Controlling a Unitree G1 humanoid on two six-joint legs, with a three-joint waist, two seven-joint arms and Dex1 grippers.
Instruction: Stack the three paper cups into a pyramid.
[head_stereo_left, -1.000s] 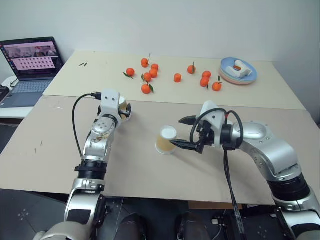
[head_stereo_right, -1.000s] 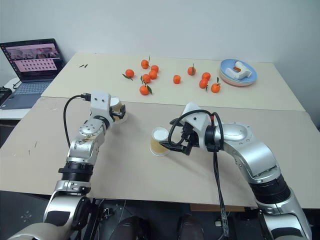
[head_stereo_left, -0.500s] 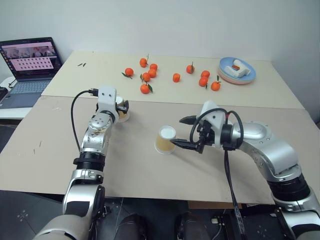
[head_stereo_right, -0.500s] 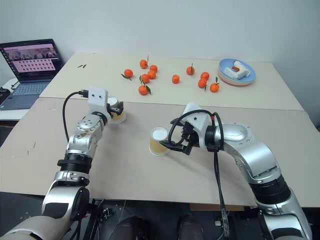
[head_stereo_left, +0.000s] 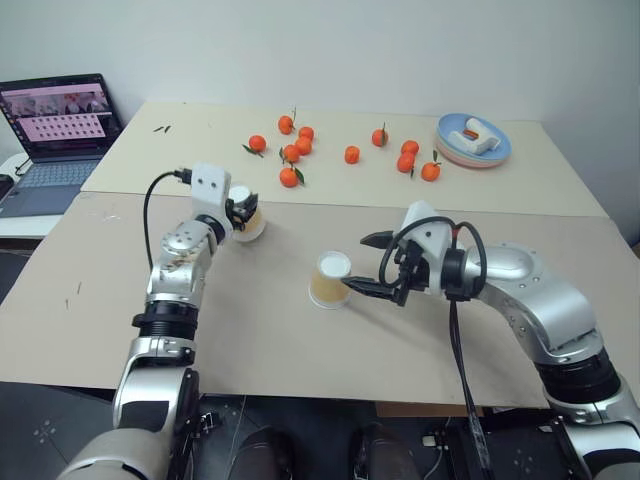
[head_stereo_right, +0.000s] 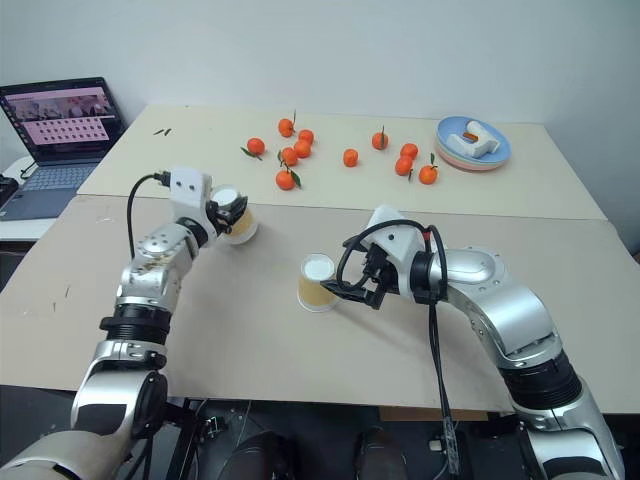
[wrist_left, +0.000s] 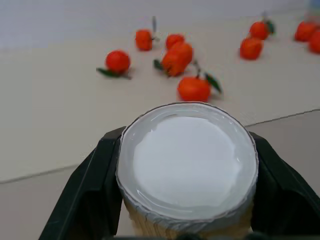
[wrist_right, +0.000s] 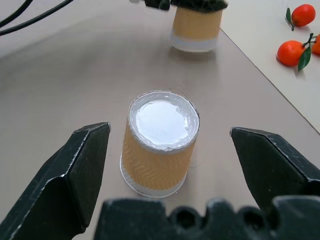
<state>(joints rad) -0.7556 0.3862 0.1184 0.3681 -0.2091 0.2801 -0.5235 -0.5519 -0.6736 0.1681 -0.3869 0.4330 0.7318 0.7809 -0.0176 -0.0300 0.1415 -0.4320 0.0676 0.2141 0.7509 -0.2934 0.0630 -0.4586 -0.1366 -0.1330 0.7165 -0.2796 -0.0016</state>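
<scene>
Far left, you had a laptop open on a side desk, apart from the work.

Your left tool was closed on a paper cup, one black finger on each side of it, with the white base facing the wrist camera. In the head views that cup sat tilted in the grip, near the seam between the two boards of the surface. Whether it touched the surface or was clear of it, I couldn't tell.

Past it, on the far board, you had tangerines scattered in a loose band, some with leaves on.

Mid-surface, a second paper cup stood upside down, white base up, on the near board. Nothing touched it.

Your right tool was wide open and pointed at that second cup from the cup's right. In the right wrist view the cup stood between and just ahead of the two fingers, with a clear gap on both sides. That view also showed your left tool's cup further off, with the left fingers over it.

Far right, at the back, a blue plate on a pink one carried a small white item.

I could make out two cups, well apart, nothing stacked.
</scene>
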